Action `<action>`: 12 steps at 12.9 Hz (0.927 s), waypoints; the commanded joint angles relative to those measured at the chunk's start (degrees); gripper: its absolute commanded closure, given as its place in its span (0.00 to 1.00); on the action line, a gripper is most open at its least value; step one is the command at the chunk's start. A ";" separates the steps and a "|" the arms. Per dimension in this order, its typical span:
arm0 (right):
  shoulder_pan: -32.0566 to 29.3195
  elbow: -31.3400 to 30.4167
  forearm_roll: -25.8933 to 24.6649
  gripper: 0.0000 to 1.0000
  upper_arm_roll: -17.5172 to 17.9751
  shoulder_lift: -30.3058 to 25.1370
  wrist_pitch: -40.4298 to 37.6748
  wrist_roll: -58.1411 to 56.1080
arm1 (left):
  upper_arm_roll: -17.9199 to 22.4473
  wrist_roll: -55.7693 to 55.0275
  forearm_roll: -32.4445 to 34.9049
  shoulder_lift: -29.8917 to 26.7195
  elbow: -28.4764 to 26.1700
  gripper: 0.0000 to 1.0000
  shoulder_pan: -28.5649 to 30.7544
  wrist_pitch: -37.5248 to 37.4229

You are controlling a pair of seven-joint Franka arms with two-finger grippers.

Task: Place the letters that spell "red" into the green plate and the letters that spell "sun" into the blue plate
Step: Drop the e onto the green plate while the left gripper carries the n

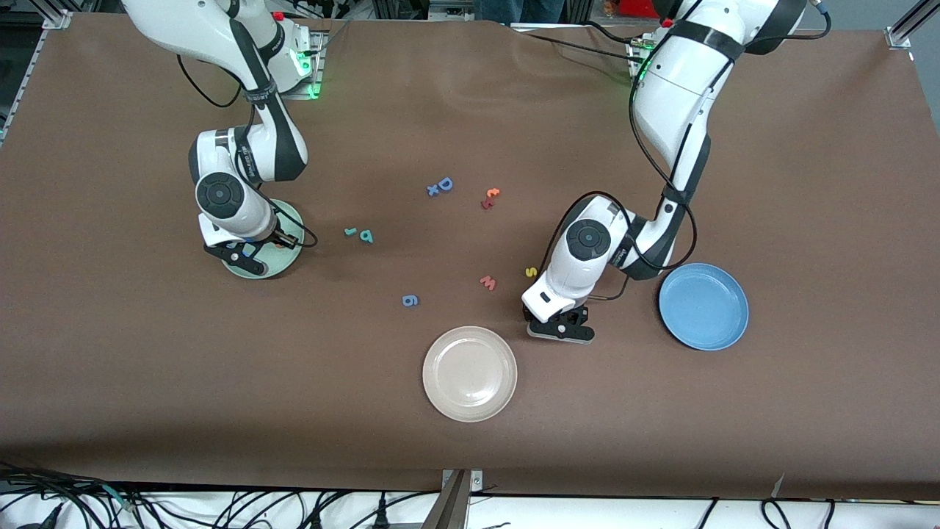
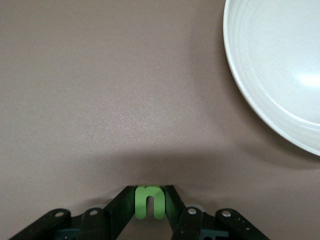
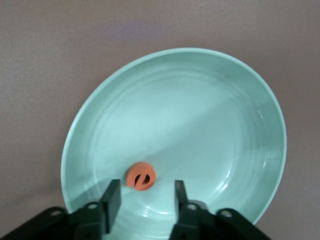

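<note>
1. The right gripper (image 3: 142,197) is hanging low over the green plate (image 1: 288,258) near the right arm's end of the counter (image 1: 470,441), its fingers standing apart and gripping nothing.
2. The orange "e" (image 3: 140,176) is lying in the green plate, between the fingers but free of both, well in from the rim.
3. The left gripper (image 2: 149,205) is sitting low at the counter between the white plate (image 1: 470,373) and the blue plate (image 1: 703,306), its fingers pressing on both sides of the green "n" (image 2: 149,201).
4. The yellow "s" (image 1: 530,272) is lying on bare counter farther from the front camera than the white plate, beside the red "w" (image 1: 487,283).
5. The teal letters (image 1: 359,234) are lying between the green plate and the white plate, with open counter around them.
6. The blue plate is standing well clear of the counter's edges.
</note>
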 commanded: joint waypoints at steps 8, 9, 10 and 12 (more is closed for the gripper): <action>1.02 2.71 0.94 0.23 10.58 -1.64 1.09 24.38 | 3.85 23.43 -8.46 -6.17 2.01 0.91 5.96 -10.50; 1.19 3.67 0.94 0.23 12.16 -1.11 1.44 28.44 | 5.43 28.96 -11.63 -7.40 1.66 0.90 6.75 -12.43; 1.54 3.94 0.86 0.24 13.22 -0.49 2.66 32.39 | 7.10 34.93 -14.27 -8.46 1.30 0.88 7.72 -15.15; 2.77 3.86 0.94 0.25 14.37 0.74 5.21 38.12 | 8.69 44.27 -17.71 -9.43 1.13 0.87 11.05 -19.81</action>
